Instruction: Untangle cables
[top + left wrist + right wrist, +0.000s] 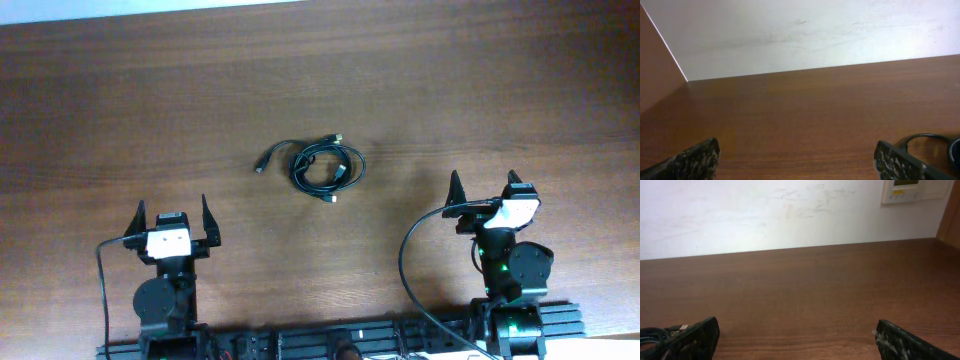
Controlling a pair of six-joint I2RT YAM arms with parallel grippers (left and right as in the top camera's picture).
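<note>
Left pincer [172, 206]: I'm holding it wide open and empty, hanging low over the near side of the desk [500, 80].
Right pincer [485, 178]: same deal, gaping open, gripping nothing, sitting off to the right.
Cables [325, 168]: they're lying mid-desk as one small coiled bundle, farther out than both arms and roughly between them, well apart from either pincer. They're peeking into the lower right of my left wrist view and the lower left of my right one.
Loose ends: left-hand plug [260, 167] is sticking out on a short tail, far plug [337, 135] is poking off the top, near plug [332, 200] is hanging off the front.
Step in hand: looks like the untangling isn't begun, so I'm sizing up the first reach.
Doing it well: I'm thinking left goes for that left tail since it's lying clear of the coil, right pinches the coil's right side, then pulling apart slow and low so loops slide instead of cinching.
Watch out: thin cord lying flat on wood, so I'm planning on closing right at the surface, one strand only.
</note>
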